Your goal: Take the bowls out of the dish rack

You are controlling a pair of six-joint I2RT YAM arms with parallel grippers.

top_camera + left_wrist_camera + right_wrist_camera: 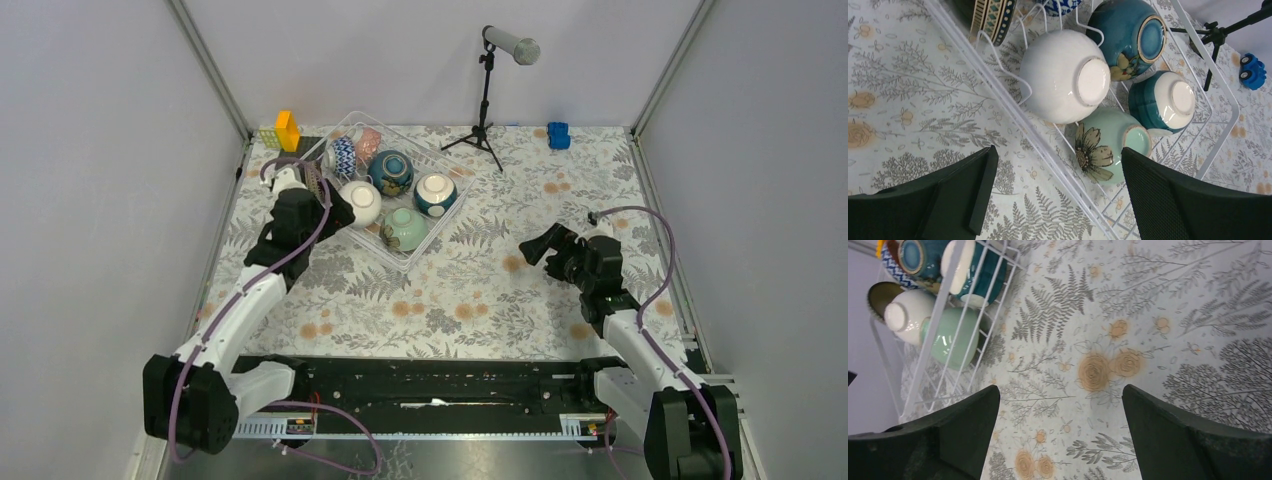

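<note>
Wide-spread and empty, the left pincer [1058,152] hangs over the near rim of the dish rack [1220,95], which holds a white bowl [1058,75], a pale green bowl [1108,145], a dark teal bowl [1128,35] and perhaps three more, half hidden, at the far left of the bench [908,100], while the right pincer [1060,390], likewise released, hovers well apart.

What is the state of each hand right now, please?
The left hand is open, holding nothing.
The right hand is open, holding nothing.
</note>
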